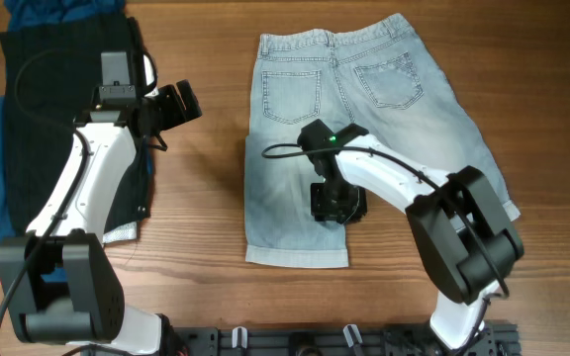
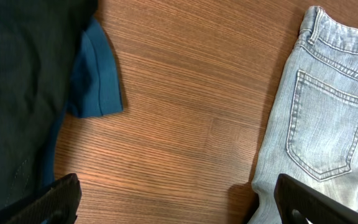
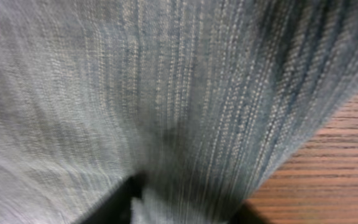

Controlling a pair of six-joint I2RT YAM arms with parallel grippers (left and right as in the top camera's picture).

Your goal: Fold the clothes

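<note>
Low, right pincer [image 1: 337,204] on denim shorts [image 1: 287,188]; left pincer [image 1: 180,105] spread.

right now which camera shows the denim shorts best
Overhead. It shows nearly all of the denim shorts laid flat, waistband to hems, with only the right arm crossing the middle. The left wrist view catches just one edge with a back pocket; the right wrist view is a blurred close-up of the fabric beside bare table.

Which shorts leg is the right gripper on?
The left leg, lying straight; the right gripper meets its inner edge. The other leg splays outward.
</note>
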